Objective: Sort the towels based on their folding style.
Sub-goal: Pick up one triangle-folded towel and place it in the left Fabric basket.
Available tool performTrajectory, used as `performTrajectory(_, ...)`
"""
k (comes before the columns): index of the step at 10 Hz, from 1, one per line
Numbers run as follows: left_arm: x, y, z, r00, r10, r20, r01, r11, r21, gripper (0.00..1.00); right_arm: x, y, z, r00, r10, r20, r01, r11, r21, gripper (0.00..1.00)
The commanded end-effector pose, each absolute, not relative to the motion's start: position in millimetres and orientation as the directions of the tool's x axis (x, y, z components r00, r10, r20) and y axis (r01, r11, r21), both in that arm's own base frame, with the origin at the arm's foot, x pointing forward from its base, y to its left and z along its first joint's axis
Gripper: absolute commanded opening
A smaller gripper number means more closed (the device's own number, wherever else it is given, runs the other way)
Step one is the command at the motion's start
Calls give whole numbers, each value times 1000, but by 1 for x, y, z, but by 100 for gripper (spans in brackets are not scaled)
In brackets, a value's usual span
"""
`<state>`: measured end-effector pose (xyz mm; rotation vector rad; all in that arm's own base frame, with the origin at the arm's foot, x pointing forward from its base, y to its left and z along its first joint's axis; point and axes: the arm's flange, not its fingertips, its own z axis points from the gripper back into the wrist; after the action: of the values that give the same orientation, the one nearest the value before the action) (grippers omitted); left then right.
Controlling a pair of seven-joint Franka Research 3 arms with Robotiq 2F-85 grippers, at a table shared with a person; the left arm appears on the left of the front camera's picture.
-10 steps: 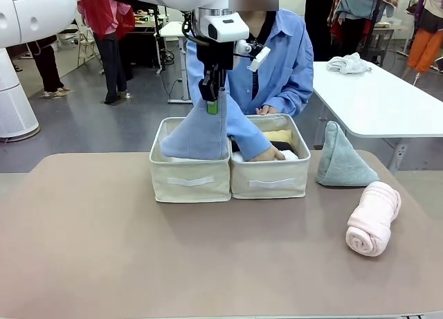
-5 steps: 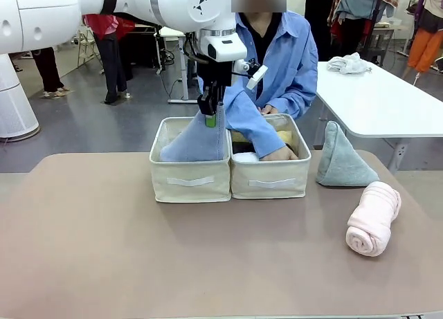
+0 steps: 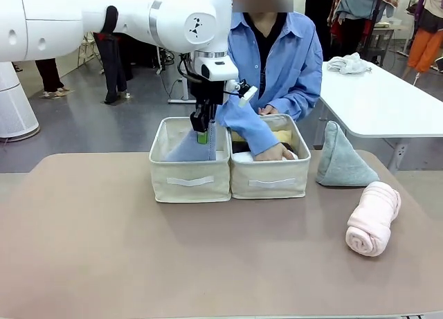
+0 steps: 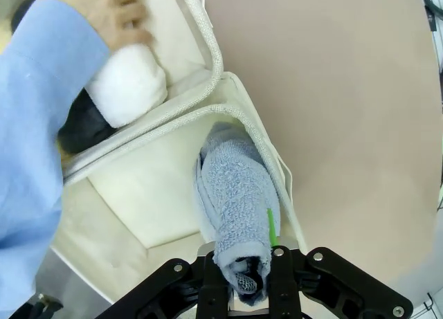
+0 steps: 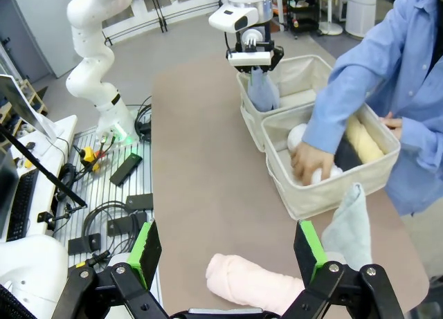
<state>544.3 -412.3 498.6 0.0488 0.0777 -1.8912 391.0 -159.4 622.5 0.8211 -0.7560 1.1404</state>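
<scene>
Light blue towel (image 3: 196, 148), base hidden in box (image 3: 190, 181), pinched by left tool (image 3: 202, 135), right tool (image 5: 227, 241) spread.

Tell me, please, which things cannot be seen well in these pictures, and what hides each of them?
- Front view: the base of the light blue towel, behind the front wall of the left box.
- Left wrist view: the dark towel, mostly under the person's sleeve and the white towel.
- Right wrist view: the pink towel, its near side cut off behind the right gripper.
</scene>
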Motion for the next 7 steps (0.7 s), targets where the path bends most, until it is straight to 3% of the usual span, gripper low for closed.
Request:
performTrajectory(1,552,-415,491,-325,-945,-43,945,-322,-60,17,391,-159,622,248,461,852,-964,204,171,100)
performTrajectory(5,566,-424,479,-299,-951,-74,951,-291,-102,17,391,-159,622,248,461,852,-964,204,171,100)
performTrajectory(6,567,-423,479,-297,-952,-76,952,-289,-103,41,391,-159,622,248,461,852,-964,204,171,100)
performTrajectory(7,566,-422,479,-299,-951,-80,952,-290,-101,75,391,-159,622,248,461,852,-964,204,171,100)
